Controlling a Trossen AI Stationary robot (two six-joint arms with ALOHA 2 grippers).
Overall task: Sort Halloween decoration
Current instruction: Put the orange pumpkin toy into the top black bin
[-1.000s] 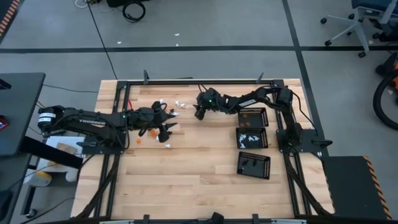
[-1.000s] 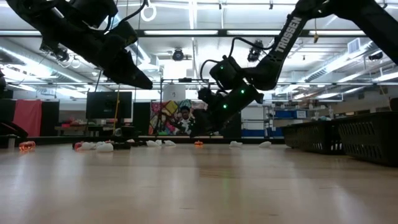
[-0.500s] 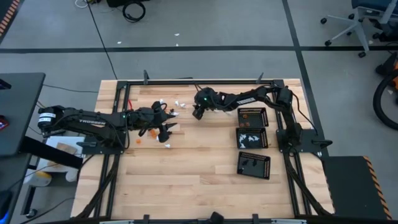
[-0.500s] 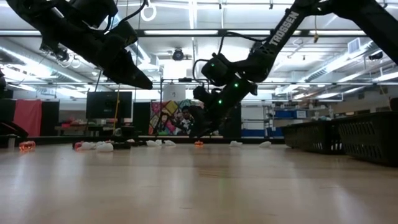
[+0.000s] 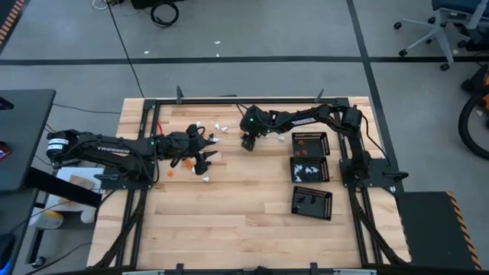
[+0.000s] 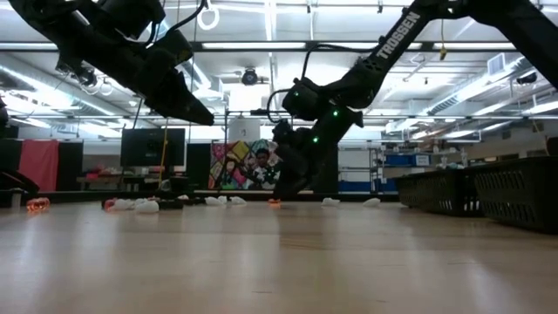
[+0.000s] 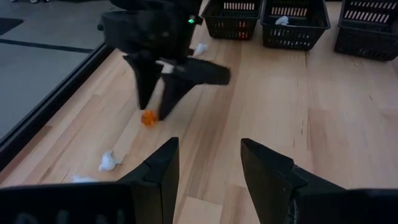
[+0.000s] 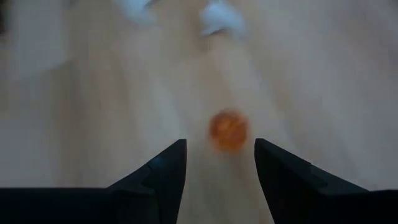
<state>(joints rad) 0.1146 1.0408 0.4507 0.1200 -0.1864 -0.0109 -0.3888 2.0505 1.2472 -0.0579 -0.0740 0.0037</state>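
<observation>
We see right gripper (image 8: 216,163) open, empty, tips down over orange piece (image 8: 228,129) near table's (image 5: 229,221) far edge. Piece sits just ahead, centred between fingers (round, no long axis). Left gripper (image 7: 208,163) open, farther off.

The worktop (image 5: 229,206) is pale wood planks inside a black frame (image 5: 229,99). Three black trays (image 5: 310,170) sit in a row near the worktop's right edge, one behind another. Beyond the worktop lies grey floor (image 5: 267,38) crossed by dark tape lines, with a coiled black cable (image 5: 163,11) on it. An office chair (image 5: 439,27) stands past the worktop's far right corner, and a dark desk (image 5: 19,137) sits off its left side. In the low view a colourful mural is far behind the worktop.
</observation>
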